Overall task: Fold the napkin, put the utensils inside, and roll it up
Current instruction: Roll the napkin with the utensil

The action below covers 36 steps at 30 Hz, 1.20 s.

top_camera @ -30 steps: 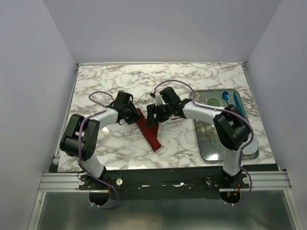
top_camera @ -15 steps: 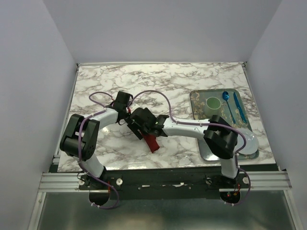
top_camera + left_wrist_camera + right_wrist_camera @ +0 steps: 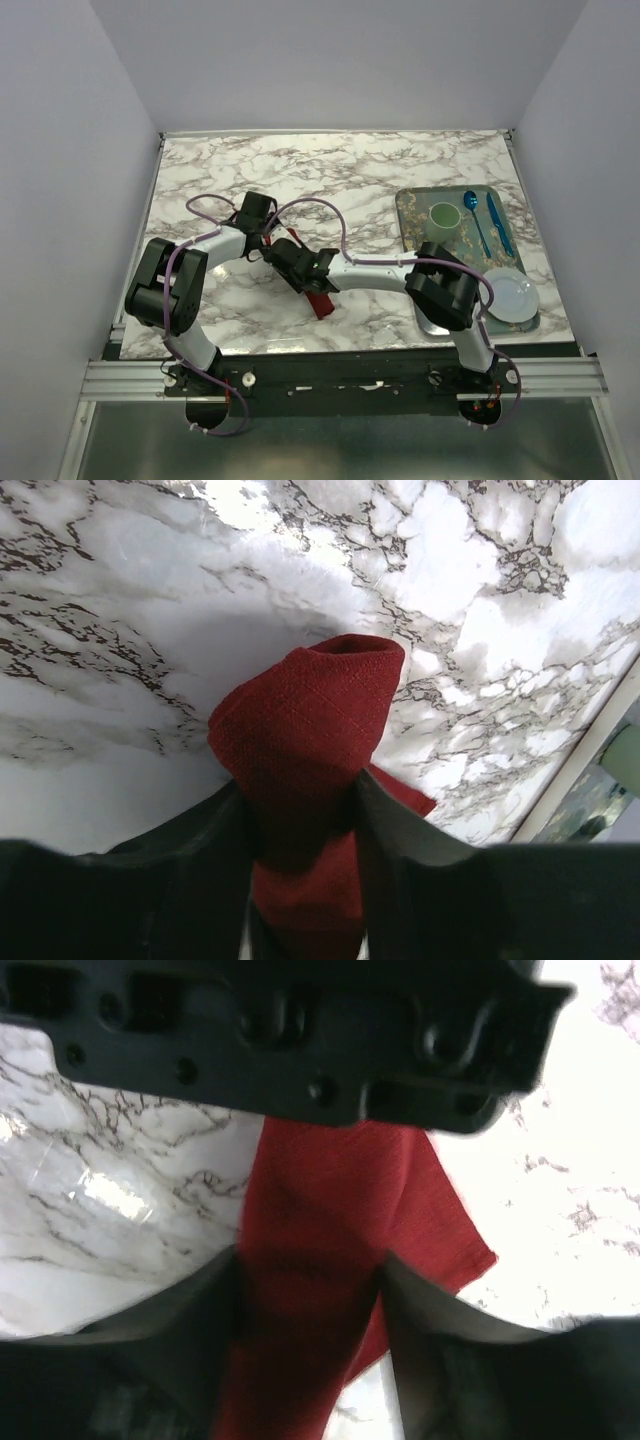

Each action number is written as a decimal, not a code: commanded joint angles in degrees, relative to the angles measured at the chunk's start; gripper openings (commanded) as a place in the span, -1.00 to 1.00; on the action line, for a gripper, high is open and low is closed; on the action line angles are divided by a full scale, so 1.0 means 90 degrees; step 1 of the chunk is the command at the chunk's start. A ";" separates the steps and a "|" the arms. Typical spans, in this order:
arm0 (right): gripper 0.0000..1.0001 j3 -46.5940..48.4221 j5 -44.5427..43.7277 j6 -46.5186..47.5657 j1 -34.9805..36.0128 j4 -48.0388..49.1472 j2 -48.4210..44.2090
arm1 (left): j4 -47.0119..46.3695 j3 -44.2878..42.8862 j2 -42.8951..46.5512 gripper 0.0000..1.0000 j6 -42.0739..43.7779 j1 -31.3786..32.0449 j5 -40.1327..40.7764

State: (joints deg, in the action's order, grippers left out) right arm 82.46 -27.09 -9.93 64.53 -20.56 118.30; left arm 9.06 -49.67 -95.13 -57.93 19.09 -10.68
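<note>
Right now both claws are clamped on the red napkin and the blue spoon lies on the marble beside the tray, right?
Not quite. The top view shows the blue spoon lying on the tray, not on the marble. The rest holds: left claw and right claw are both clamped on the red napkin.

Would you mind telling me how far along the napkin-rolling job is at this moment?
Done: the napkin is gathered into a narrow folded strip. In hand: the left gripper and the right gripper both pinch it. To do: no gold utensils show; whether any lie inside the cloth I cannot tell, and its near end lies flat, so the roll looks unfinished.
</note>
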 commanded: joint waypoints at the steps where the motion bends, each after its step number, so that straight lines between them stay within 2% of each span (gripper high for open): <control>1: -0.20 -0.0303 0.0441 -0.0322 -0.0285 0.0067 0.0010 | 0.0145 0.0177 0.0228 0.16 0.0079 0.0008 0.0101; 2: -0.25 -0.0372 0.0722 -0.0332 -0.0392 0.0183 -0.0039 | 0.0136 0.0167 0.0306 0.24 0.0186 0.0017 0.0131; 4: -0.43 -0.0538 0.1269 -0.0351 -0.0548 0.0359 -0.0204 | 0.0262 0.0022 0.0346 0.52 0.0323 0.0008 0.0200; 6: -0.52 -0.0831 0.2167 -0.0468 -0.0822 0.0691 -0.0370 | 0.0408 -0.0106 0.0394 0.74 0.0498 0.0008 0.0346; 7: -0.55 -0.0938 0.2605 -0.0555 -0.0948 0.0837 -0.0429 | 0.0487 -0.0174 0.0423 0.78 0.0557 0.0008 0.0405; 8: -0.56 -0.1065 0.3306 -0.0663 -0.1201 0.1138 -0.0478 | 0.0507 -0.0223 0.0482 0.80 0.0635 0.0008 0.0482; 10: -0.56 -0.1417 0.3973 -0.0984 -0.1485 0.1423 -0.0566 | 0.0740 -0.0398 0.0502 0.82 0.0821 -0.0002 0.0610; 11: -0.57 -0.1514 0.4721 -0.1083 -0.1786 0.1695 -0.0557 | 0.0770 -0.0418 0.0560 0.83 0.0860 -0.0012 0.0639; 13: -0.58 -0.1720 0.5409 -0.1384 -0.2071 0.1960 -0.0460 | 0.0780 -0.0438 0.0629 0.85 0.0880 -0.0012 0.0688; 14: -0.57 -0.1759 0.6099 -0.1483 -0.2343 0.2213 -0.0391 | 0.0790 -0.0438 0.0668 0.86 0.0890 -0.0012 0.0688; 20: -0.50 -0.1847 0.8815 -0.2469 -0.3097 0.3513 0.0340 | 0.0410 -0.0360 0.0396 0.86 0.0588 0.0046 0.0123; 26: -0.43 -0.1633 0.9932 -0.3007 -0.3352 0.4051 0.0947 | 0.0263 -0.0516 -0.0151 0.83 0.0441 0.0232 0.0053; 30: -0.42 -0.1506 1.0051 -0.3037 -0.3391 0.4003 0.1152 | 0.0341 -0.0731 -0.0386 0.78 0.0441 0.0427 0.0337; 32: -0.37 -0.1505 0.9993 -0.3027 -0.3381 0.3974 0.1123 | 0.0516 -0.0741 -0.0455 0.68 0.0402 0.0476 0.0579; 33: -0.30 -0.1505 0.9935 -0.3008 -0.3391 0.3944 0.1075 | 0.0517 -0.0693 -0.0445 0.53 0.0392 0.0476 0.0620; 34: -0.25 -0.1486 0.9818 -0.2814 -0.3391 0.3625 0.0910 | 0.0507 -0.0576 -0.0426 0.47 0.0392 0.0467 0.0678; 36: -0.05 -0.1437 0.9126 -0.2414 -0.3381 0.3058 0.0626 | 0.0459 -0.0439 -0.0251 0.27 0.0392 0.0467 0.0727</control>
State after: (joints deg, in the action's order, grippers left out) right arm 68.55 60.34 -36.01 33.71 15.38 126.65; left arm 12.27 -55.72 -97.95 -53.93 22.94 -7.44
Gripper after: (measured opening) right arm 0.386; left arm 0.749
